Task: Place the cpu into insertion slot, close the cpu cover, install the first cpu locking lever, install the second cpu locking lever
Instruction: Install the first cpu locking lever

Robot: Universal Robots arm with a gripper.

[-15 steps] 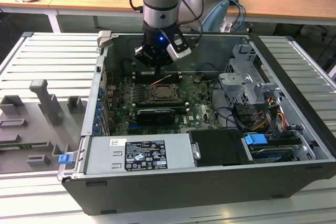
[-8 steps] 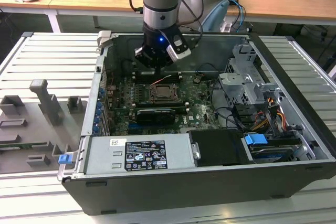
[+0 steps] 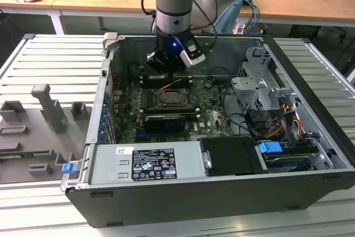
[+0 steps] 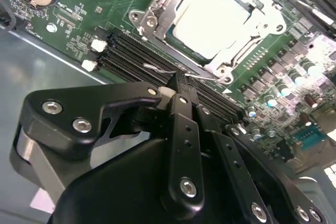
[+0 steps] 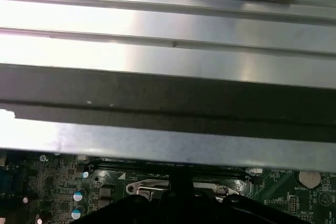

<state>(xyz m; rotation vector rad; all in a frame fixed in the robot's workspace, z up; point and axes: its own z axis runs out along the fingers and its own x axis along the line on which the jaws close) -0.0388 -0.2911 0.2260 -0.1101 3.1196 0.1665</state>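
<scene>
Second wrist view: the gripper is seen from behind, its black fingers drawn together into a clenched tip with nothing visibly held between them. That tip is poised just above the motherboard, near a thin bent wire, judged to be a cpu locking lever, lying along the black memory slots beside the socket; whether the tip touches the wire cannot be told. Just beyond, the cpu is seated in the insertion slot, its pale metal top glaring under the light, and the cpu cover is laid down around it as a silvery frame. In the exterior view, the gripper is lowered into the open computer case at the far edge of the board, close to the socket, with the arm rising straight up out of the case. A grey fixture tray is set well apart on the exterior view's left. As a judgement, the placing and closing steps appear done and a lever is being worked. Risks from here: the thin wire could slip off the closed tip and spring back, or the tip could be pressed into the memory slots or nearby components if it is driven too low.
</scene>
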